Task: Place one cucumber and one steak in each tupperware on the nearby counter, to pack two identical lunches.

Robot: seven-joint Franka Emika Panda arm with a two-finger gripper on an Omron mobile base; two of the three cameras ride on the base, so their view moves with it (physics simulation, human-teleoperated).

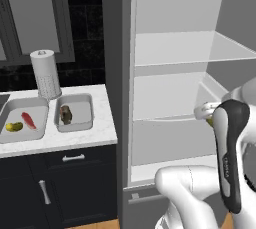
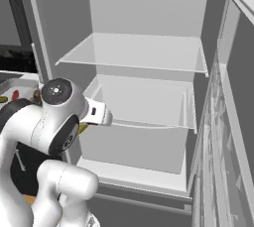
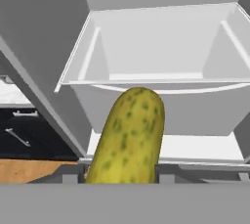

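Note:
A glossy yellow-green cucumber [image 3: 129, 135] stands up between the jaws of my gripper [image 2: 83, 128], which is shut on it in front of the open fridge. A sliver of this cucumber [image 1: 210, 121] peeks out beside the hand. On the white counter [image 1: 102, 134] sit two grey tupperware trays. The left tupperware [image 1: 20, 107] holds another cucumber [image 1: 14, 126] and a red steak [image 1: 28, 120]. The right tupperware [image 1: 75, 98] holds a dark brown steak [image 1: 65, 115].
The fridge [image 1: 175, 48] stands open with bare shelves and a white drawer [image 3: 156, 47]. Its door [image 2: 233, 122] swings out on the right. A paper towel roll [image 1: 45, 73] stands behind the trays. Navy cabinets [image 1: 75, 183] lie under the counter.

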